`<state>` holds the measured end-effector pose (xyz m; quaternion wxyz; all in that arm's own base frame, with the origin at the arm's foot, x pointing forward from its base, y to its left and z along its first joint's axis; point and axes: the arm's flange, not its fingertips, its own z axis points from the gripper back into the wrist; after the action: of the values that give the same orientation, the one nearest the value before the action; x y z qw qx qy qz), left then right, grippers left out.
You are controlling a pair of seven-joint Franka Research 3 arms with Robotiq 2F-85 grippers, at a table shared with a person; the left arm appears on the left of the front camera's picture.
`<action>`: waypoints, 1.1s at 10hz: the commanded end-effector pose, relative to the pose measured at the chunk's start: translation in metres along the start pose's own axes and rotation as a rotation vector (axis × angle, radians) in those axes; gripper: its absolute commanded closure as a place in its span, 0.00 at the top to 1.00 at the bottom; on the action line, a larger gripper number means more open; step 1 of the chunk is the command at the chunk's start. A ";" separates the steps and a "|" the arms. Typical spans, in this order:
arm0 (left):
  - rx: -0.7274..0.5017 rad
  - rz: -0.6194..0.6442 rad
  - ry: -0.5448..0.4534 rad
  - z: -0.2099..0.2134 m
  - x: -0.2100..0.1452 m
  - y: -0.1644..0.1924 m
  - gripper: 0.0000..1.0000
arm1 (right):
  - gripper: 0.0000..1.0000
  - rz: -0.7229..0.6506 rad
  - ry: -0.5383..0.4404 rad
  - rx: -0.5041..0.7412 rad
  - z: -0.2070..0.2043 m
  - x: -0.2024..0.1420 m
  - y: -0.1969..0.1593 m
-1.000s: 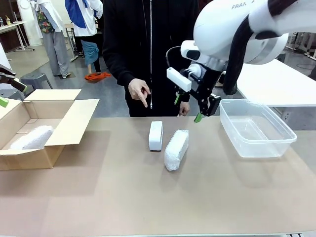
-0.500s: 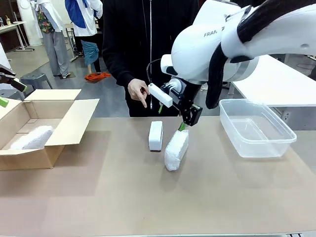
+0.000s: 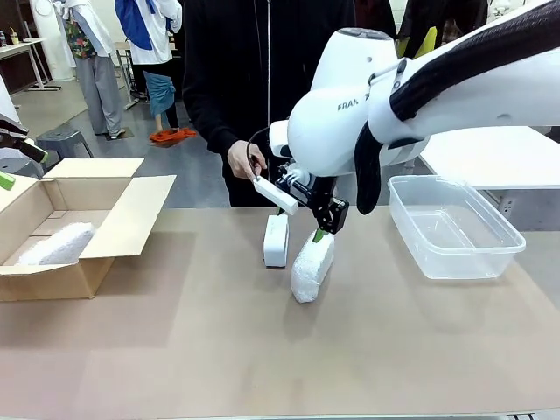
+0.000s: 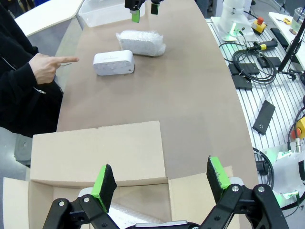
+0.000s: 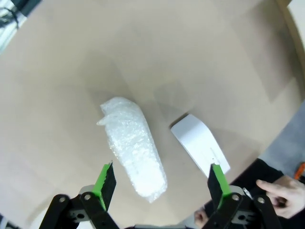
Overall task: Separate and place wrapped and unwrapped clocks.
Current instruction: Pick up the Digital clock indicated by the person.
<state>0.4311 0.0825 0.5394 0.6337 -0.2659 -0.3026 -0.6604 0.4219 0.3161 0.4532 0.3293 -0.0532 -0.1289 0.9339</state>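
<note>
A bare white clock [image 3: 276, 241] and a bubble-wrapped clock [image 3: 312, 265] lie side by side at the table's middle. My right gripper [image 3: 299, 226] hangs open just above their far ends. In the right wrist view the right gripper [image 5: 161, 177] has the wrapped clock [image 5: 133, 148] and the bare clock [image 5: 198, 140] both below its spread fingers, touching neither. Another wrapped clock [image 3: 57, 245] lies inside the cardboard box [image 3: 131, 219]. My left gripper [image 4: 160, 176] is open over that box [image 4: 95, 152], holding nothing. The person's hand [image 3: 245, 162] points down toward the bare clock.
A clear plastic bin [image 3: 455, 229] stands at the right of the table. The open cardboard box with spread flaps takes up the left side. The person stands at the far edge behind the clocks. The near half of the table is bare brown board.
My right arm has swung left and down, from beside the plastic bin to just above the two clocks, fingers still open. The clocks and my left gripper have not moved.
</note>
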 end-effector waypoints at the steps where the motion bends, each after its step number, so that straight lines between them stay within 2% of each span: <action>1: -0.003 -0.017 -0.007 0.001 -0.001 -0.001 1.00 | 1.00 0.024 0.053 0.007 -0.012 -0.001 -0.012; 11: -0.003 -0.017 -0.007 0.001 -0.001 -0.001 1.00 | 1.00 0.033 0.027 0.013 -0.009 -0.002 -0.006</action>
<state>0.4310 0.0825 0.5394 0.6338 -0.2659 -0.3026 -0.6603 0.4320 0.3232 0.4467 0.3138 -0.0681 -0.1174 0.9397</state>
